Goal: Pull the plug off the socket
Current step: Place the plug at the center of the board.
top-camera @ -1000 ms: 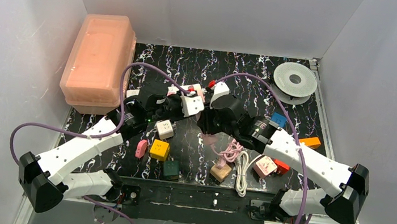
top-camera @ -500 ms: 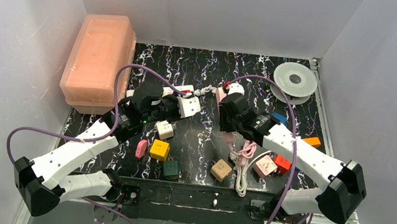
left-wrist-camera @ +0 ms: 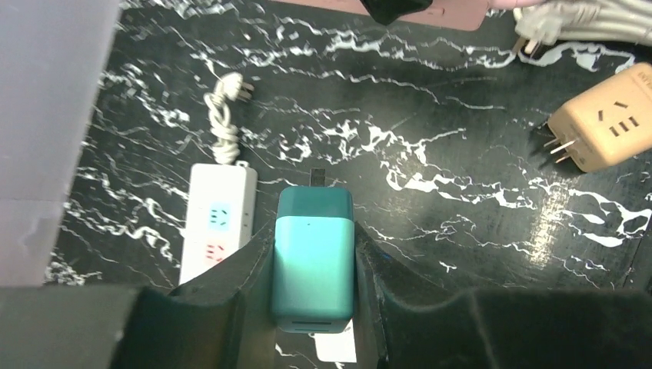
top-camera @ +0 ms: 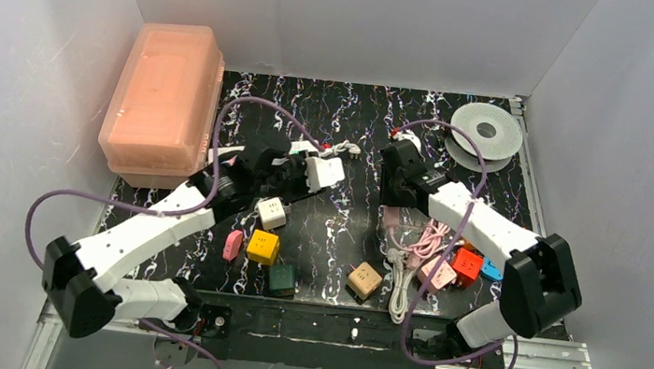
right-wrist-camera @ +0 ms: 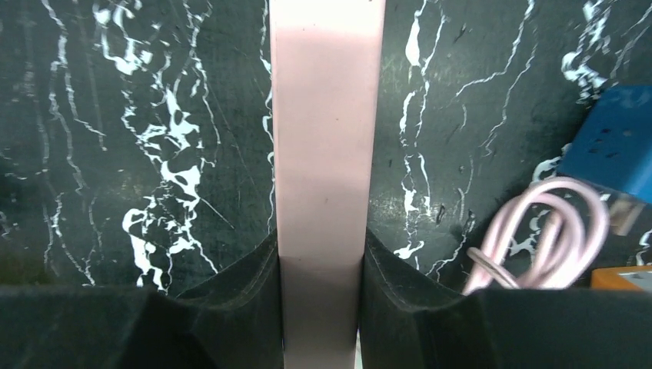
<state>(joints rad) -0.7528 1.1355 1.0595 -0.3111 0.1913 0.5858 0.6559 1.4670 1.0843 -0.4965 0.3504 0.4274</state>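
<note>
My left gripper (left-wrist-camera: 314, 244) is shut on a teal plug (left-wrist-camera: 314, 265), whose dark prong points forward over the black marbled table (left-wrist-camera: 461, 200). The plug is free of the socket (left-wrist-camera: 219, 223); a white power strip with pale blue and red outlet faces lies just left of the plug, its knotted white cord (top-camera: 344, 149) trailing ahead. My right gripper (right-wrist-camera: 321, 238) is shut on the socket, a slim pink bar (right-wrist-camera: 327, 115), which runs straight out from the jaws. In the top view the left gripper (top-camera: 311, 166) and right gripper (top-camera: 394, 193) are well apart.
An orange lidded box (top-camera: 162, 98) stands at the back left and a grey spool (top-camera: 486, 129) at the back right. Loose adapters lie near the front: white (top-camera: 271, 212), yellow (top-camera: 263, 246), dark green (top-camera: 281, 279), tan (top-camera: 364, 280). A pink cable (top-camera: 429, 239) and a white cable (top-camera: 400, 283) lie by the right arm.
The two grippers met at the table's middle and have drawn apart. The right one swung right and back with the pink bar; the left one stays near the white strip holding the teal plug.
</note>
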